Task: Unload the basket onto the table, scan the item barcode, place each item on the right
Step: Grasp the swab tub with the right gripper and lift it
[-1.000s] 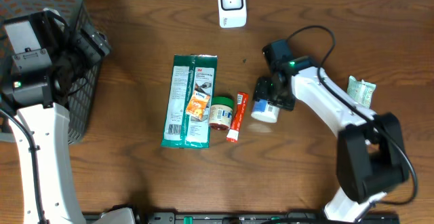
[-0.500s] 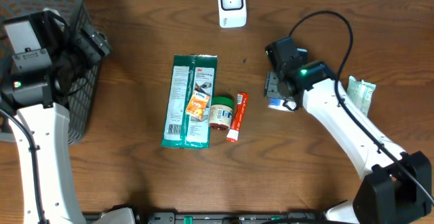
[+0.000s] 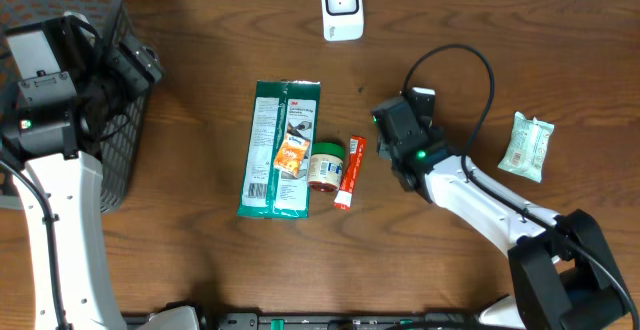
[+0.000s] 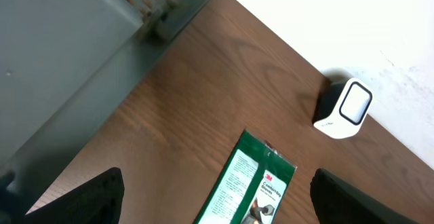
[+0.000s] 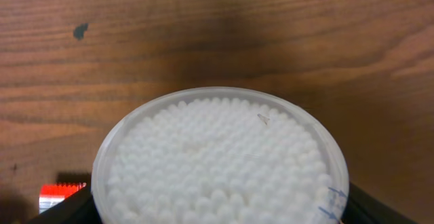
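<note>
Right gripper (image 5: 220, 210) swinging back leftward and rolling over since a second ago; its load is now hiding under the wrist in the overhead view.
Round clear plastic tub of white cotton swabs (image 5: 220, 159) is hanging above the brown wooden table (image 5: 203, 20), jaws clamping its sides, its swab-filled face turning to the wrist camera and no barcode showing. White boxy scanner (image 3: 342, 7) is sitting well apart at the far edge, so the carry is looking barely begun. Red tube (image 3: 349, 170), green-lidded jar (image 3: 325, 165) and long green packet (image 3: 282, 148) are lying just left. Left gripper (image 4: 217, 203) is idling beside the grey mesh basket (image 3: 110, 30), jaws wide apart.
</note>
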Tool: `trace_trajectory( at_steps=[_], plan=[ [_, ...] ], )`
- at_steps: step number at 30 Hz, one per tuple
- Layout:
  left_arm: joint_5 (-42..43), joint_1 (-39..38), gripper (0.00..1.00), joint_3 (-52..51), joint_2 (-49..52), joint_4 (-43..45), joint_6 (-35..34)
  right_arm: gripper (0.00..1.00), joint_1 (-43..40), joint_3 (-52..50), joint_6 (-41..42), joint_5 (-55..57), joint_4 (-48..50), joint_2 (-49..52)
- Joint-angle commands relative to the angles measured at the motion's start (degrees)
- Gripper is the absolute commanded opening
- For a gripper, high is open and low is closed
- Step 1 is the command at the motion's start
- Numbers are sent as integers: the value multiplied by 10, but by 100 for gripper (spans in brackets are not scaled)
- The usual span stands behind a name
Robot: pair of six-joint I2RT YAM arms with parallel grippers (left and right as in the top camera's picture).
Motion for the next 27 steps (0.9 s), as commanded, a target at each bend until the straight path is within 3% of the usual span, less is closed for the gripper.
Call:
trace_trajectory(
  at_steps=[1, 7, 17, 27],
  plan=[
    [-7, 2, 86, 9, -3, 0, 0, 58, 2, -29, -3, 36, 54, -6],
    [-7, 2, 86, 9, -3, 0, 0, 61, 2, -34, -3, 57, 93, -6],
    [-7, 2, 86, 9, -3, 0, 0, 71, 3, -34, -13, 57, 71, -4],
    [-7, 2, 86, 9, -3, 0, 0, 72, 4, -34, -13, 57, 59, -4]
  ],
)
